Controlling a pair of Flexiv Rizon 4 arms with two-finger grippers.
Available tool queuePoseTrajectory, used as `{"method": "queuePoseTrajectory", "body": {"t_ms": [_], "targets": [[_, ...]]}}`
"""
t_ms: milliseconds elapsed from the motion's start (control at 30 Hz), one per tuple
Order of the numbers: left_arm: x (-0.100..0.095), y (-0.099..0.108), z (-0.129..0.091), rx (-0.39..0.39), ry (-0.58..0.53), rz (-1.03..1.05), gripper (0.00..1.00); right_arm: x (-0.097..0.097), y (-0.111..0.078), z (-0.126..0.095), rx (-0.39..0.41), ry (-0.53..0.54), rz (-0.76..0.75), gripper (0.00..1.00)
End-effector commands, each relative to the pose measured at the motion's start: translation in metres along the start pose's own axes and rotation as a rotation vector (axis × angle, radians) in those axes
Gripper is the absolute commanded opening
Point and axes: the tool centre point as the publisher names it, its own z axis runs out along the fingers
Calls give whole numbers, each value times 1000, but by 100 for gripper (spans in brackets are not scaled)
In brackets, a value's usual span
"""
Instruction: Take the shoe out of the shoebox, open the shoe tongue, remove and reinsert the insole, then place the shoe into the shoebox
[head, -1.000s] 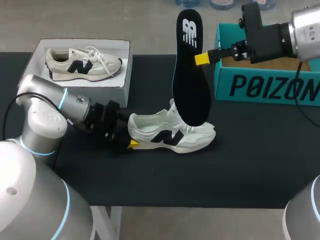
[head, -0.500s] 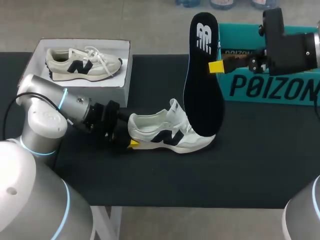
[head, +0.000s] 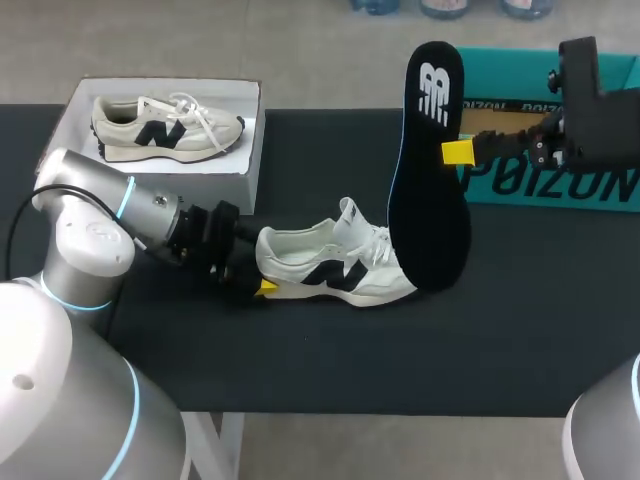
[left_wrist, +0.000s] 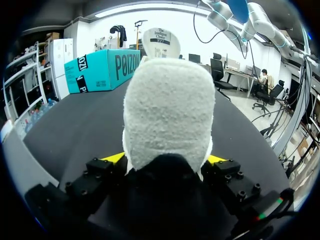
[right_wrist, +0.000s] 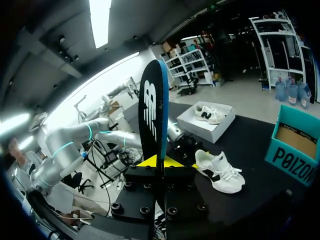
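Observation:
A white sneaker (head: 340, 268) with a black logo lies on its sole in the middle of the black table, toe to the right. My left gripper (head: 258, 280) is shut on its heel; in the left wrist view the fuzzy heel (left_wrist: 167, 110) fills the space between the two yellow tips of the left gripper (left_wrist: 165, 159). My right gripper (head: 458, 152) is shut on the edge of the black insole (head: 428, 200), which hangs upright with its lower end beside the sneaker's toe. In the right wrist view the insole (right_wrist: 152, 115) rises from the right gripper (right_wrist: 161, 161). The teal shoebox (head: 560, 185) stands at the back right.
A white tray (head: 70, 120) at the back left holds a second white sneaker (head: 165, 125). The left arm's elbow (head: 85, 235) lies low over the table's left side. Bare black tabletop (head: 380, 360) stretches along the front.
My right gripper has carried the insole to the right and a little lower, from over the sneaker's middle to beside its toe. The left gripper and sneaker have stayed put.

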Motion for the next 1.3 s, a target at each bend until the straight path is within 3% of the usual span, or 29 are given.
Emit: {"method": "queuePoseTrajectory", "body": {"t_ms": [33, 1067, 1100, 1133, 1167, 1300], "targets": [[-1, 4, 4, 0, -1, 1, 0, -4, 6, 3, 12, 4, 0, 0], [-1, 4, 4, 0, -1, 1, 2, -2, 8, 2, 12, 1, 19, 0], [-1, 4, 4, 0, -1, 1, 27, -2, 8, 2, 12, 1, 19, 0], [-1, 4, 4, 0, -1, 1, 72, -2, 8, 2, 12, 1, 19, 0], [-1, 4, 4, 0, -1, 1, 100, -2, 8, 2, 12, 1, 19, 0], [-1, 4, 4, 0, -1, 1, 100, -2, 8, 2, 12, 1, 19, 0]]}}
